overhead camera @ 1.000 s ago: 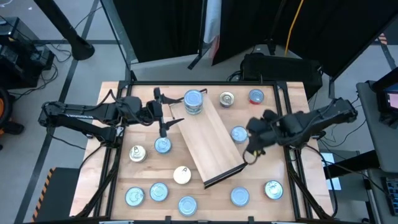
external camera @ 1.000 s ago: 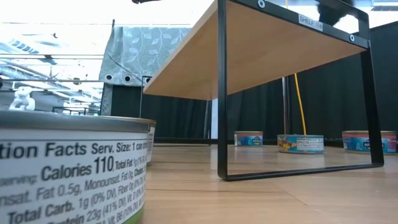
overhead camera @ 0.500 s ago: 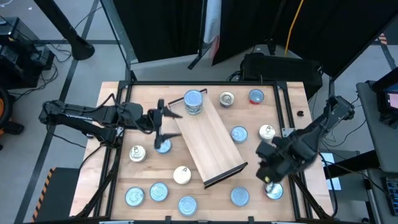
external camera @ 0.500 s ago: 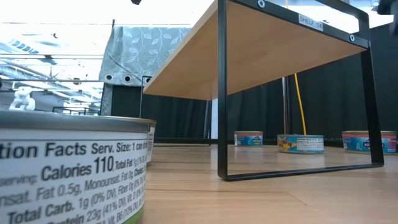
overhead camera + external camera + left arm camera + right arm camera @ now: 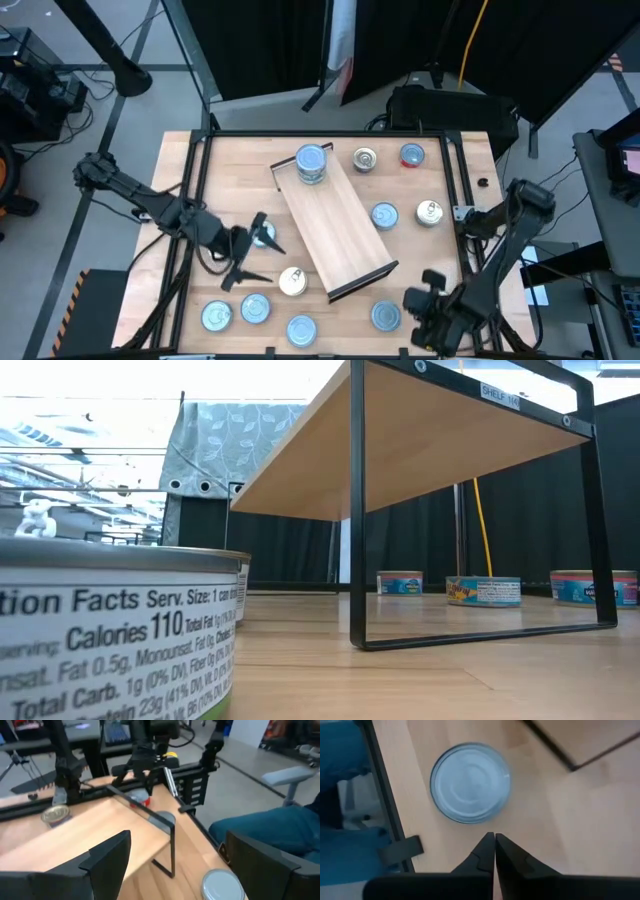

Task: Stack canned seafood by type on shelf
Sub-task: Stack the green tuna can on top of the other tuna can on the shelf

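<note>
Up close, tin [image 5: 110, 640] label "Calories 110" (right end effector [image 5: 494, 851] pressed together, left [image 5: 175, 865] spread).

The left arm reached in from the left edge of the high view and slanted down toward the lower left centre of the frame. Its left gripper [image 5: 243, 257] stood there with fingers [image 5: 107, 855] spread wide and nothing between them. The right arm folded back along the right side, bending down to the lower right of the frame, where the right gripper [image 5: 428, 310] hung with its fingertips [image 5: 487, 847] pressed together, empty.
</note>
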